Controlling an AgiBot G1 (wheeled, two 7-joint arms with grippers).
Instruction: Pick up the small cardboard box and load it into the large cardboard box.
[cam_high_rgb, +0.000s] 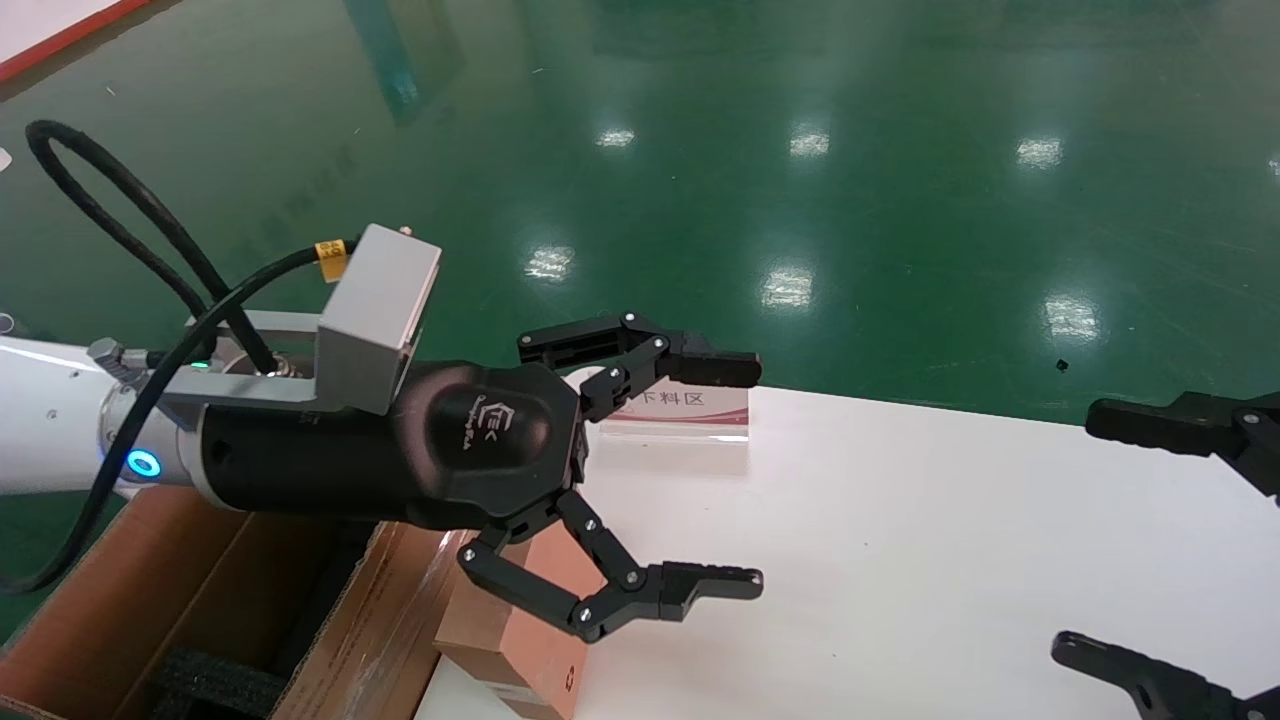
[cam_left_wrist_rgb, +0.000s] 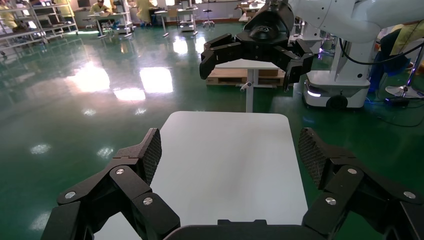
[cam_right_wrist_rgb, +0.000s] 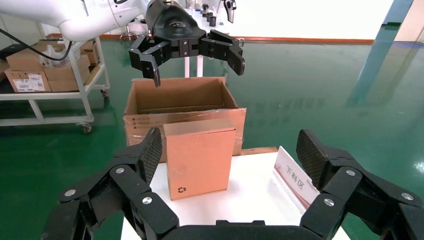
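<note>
Small cardboard box (cam_right_wrist_rgb: 200, 159) is the piece to fetch, and it stands on edge at the left edge of the white table (cam_high_rgb: 900, 560), its broad pinkish face with the recycling mark turned toward the right gripper's camera. Just beyond that edge, off the table, sits the large cardboard box (cam_high_rgb: 150, 590), flaps up and mouth open, black foam showing at its bottom.

Left gripper (cam_high_rgb: 735, 475) hangs above the table's left part with its fingers spread wide and nothing between them; the small box lies below and behind its lower finger, not inside the span. To grip well, I judge it should draw back toward the table's left edge, drop until the pads bracket the two broad faces, and close squarely so the carton does not tip or twist. Lifting straight up before swinging over the open mouth would keep the flaps from catching.

A small label stand (cam_high_rgb: 680, 420) sits near the far edge. Right gripper (cam_high_rgb: 1110, 540) waits at the table's right edge, also open and empty.
</note>
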